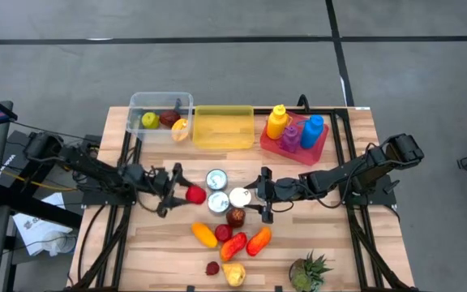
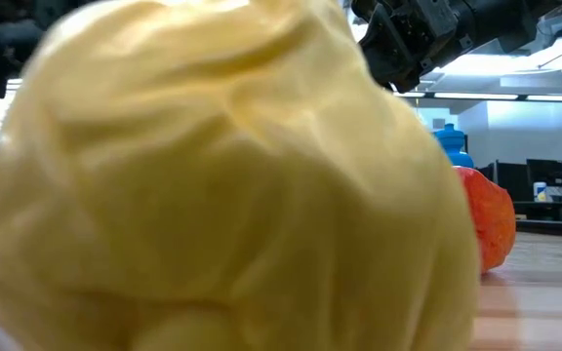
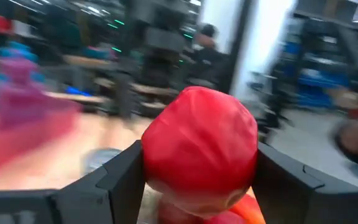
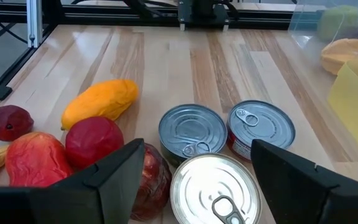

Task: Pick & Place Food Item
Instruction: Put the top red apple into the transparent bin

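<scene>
My left gripper (image 1: pixel 183 193) is shut on a round red food item (image 1: pixel 195 195) left of the cans; the left wrist view shows it between the dark fingers (image 3: pixel 197 149). My right gripper (image 1: pixel 259 196) stands open just right of three tin cans (image 1: pixel 240 196), touching nothing; in the right wrist view its fingers stand on either side of the nearest can (image 4: pixel 215 186). More toy foods lie on the table nearer the front: an orange one (image 1: pixel 204 234), dark red ones (image 1: pixel 235 216), and orange-red ones (image 1: pixel 258 241). My left gripper pinches the red food item across its widest part (image 3: pixel 160 155), one finger (image 3: pixel 126 180) on each side. The fingers come roughly level from the table's left. The item is lifted clear of the table.
At the far edge stand a clear bin (image 1: pixel 136 104) holding a few foods, a yellow bin (image 1: pixel 223 142) and a red tray (image 1: pixel 319 150) with bottles. A pineapple (image 1: pixel 308 272) sits at the near right. A pale yellow fruit (image 2: pixel 222 175) fills the low view.
</scene>
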Motion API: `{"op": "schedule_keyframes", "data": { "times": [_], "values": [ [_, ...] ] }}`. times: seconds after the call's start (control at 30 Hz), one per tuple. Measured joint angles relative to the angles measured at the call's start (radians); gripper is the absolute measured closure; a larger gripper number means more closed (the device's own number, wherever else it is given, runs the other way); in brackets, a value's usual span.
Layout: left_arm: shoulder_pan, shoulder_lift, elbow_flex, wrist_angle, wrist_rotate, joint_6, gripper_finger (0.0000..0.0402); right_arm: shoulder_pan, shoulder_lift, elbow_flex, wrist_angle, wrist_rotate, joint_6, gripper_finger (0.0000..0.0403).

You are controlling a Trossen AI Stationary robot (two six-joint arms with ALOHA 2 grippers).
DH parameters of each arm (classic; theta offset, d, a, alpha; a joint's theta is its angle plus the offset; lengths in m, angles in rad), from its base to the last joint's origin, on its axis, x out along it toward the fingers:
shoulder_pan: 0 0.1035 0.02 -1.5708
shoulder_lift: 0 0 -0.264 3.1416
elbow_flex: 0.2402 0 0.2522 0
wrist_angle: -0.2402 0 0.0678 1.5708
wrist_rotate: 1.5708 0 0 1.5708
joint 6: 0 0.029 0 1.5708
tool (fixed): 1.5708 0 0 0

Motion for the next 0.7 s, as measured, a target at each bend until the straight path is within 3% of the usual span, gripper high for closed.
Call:
{"op": "schedule_keyframes", "data": {
  "times": [0.17,0.33,0.7],
  "values": [
    [0.130,-0.040,0.011,-0.036,-0.128,0.051,0.0164,0.000,0.000,0.000,0.000,0.000,0.000,0.0117],
    [0.321,-0.075,0.076,-0.124,-0.180,0.071,0.0167,0.000,0.000,0.000,0.001,0.000,0.000,0.0117],
    [0.690,-0.084,0.340,-0.670,-0.432,0.176,0.0167,0.000,0.000,0.000,0.000,0.000,0.000,0.0117]
  ]
}}
